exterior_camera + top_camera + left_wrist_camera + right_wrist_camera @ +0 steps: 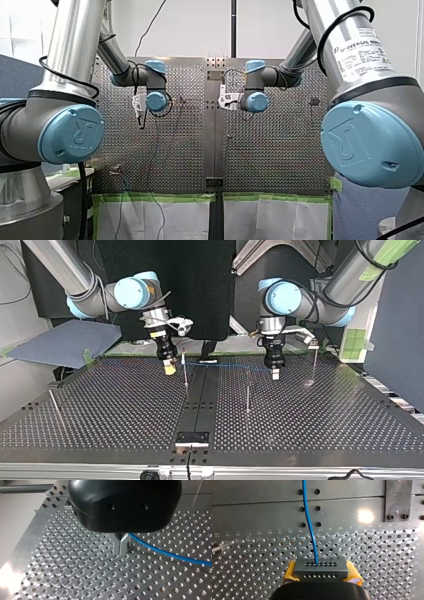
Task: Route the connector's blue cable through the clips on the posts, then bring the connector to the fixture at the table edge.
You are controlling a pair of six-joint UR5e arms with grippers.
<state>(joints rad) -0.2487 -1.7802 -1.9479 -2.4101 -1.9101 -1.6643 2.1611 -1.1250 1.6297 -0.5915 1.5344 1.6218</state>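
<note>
Yellow-padded right gripper (170, 368) points down, clamping connector (320, 570).

Silver arms (70, 45), pale-blue joint caps (372, 145).

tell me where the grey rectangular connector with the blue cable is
The grey rectangular connector is clamped between my right gripper's yellow pads, left of centre in the top view beside a thin post, its blue cable running toward my left gripper.
</note>
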